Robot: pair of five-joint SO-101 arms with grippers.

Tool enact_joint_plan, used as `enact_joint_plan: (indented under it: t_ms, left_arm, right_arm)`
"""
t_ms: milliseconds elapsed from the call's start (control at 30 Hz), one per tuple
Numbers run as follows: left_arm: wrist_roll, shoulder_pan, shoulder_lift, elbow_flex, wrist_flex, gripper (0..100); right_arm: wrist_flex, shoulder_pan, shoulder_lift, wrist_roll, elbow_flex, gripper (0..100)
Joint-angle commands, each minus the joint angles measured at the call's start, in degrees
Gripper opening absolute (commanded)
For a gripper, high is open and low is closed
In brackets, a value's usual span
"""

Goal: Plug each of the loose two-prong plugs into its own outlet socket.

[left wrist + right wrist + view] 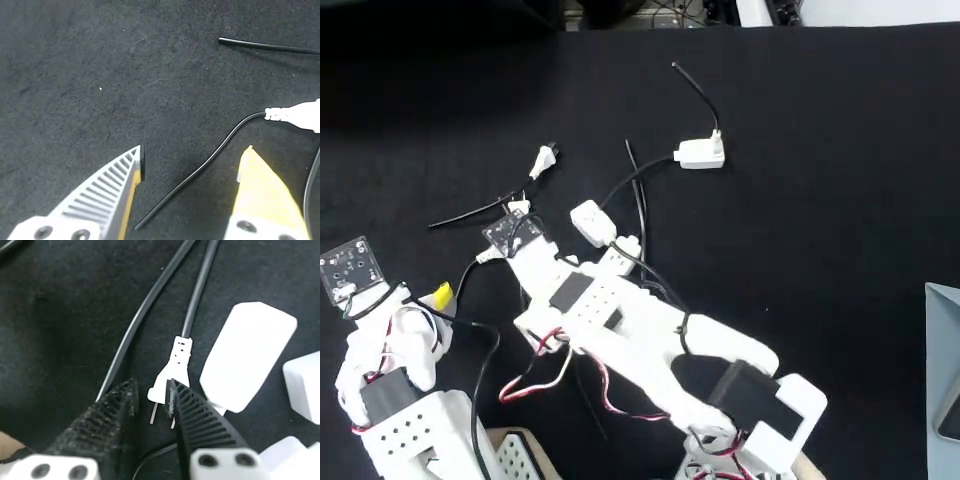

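My right gripper [150,392] is low over the black mat, open by a narrow gap. A white two-prong plug [170,372] lies between its black fingertips, prongs toward the camera, black cord leading away. Right beside it lies a white outlet socket [247,355], also seen as the socket [592,222] in the high view. Another loose white plug [542,160] lies farther back on the left. A second white socket [700,152] sits at the back. My left gripper [192,155] is open over bare mat, a thin black cord [200,172] running between its fingers.
A white connector [300,114] ends that cord near the left gripper. Several black cords [640,205] cross the middle of the mat. The right arm [650,330] stretches diagonally across the front. A grey-blue box [945,380] stands at the right edge.
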Motion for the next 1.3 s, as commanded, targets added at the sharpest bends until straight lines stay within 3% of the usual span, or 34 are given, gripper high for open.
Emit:
enact_joint_plan:
  t_ms: [0, 400, 567, 767, 1133, 1267]
  left_arm:
    - [0.4, 0.7, -0.5, -0.8, -1.1, 31]
    - [0.3, 0.8, -0.5, -0.8, -1.0, 31]
    - [0.3, 0.8, -0.5, -0.8, -1.0, 31]
    - [0.3, 0.8, -0.5, -0.7, -1.0, 31]
    - [0.5, 1.1, -0.5, -1.3, -1.0, 31]
    - [0.6, 7.0, -0.5, -2.9, -1.0, 31]
  right_arm:
    - [0.3, 3.2, 1.5, -0.4, -1.2, 12.0]
    - [2.9, 3.8, 3.5, 2.0, -2.6, 11.9]
    - [1.7, 4.0, 3.0, 2.1, -3.5, 0.8]
    - [1.8, 4.0, 2.1, 2.1, -3.9, 1.1]
    - [15.6, 7.5, -23.3, 3.3, -3.6, 1.1]
    - [17.2, 8.6, -32.4, 4.2, -3.5, 1.1]
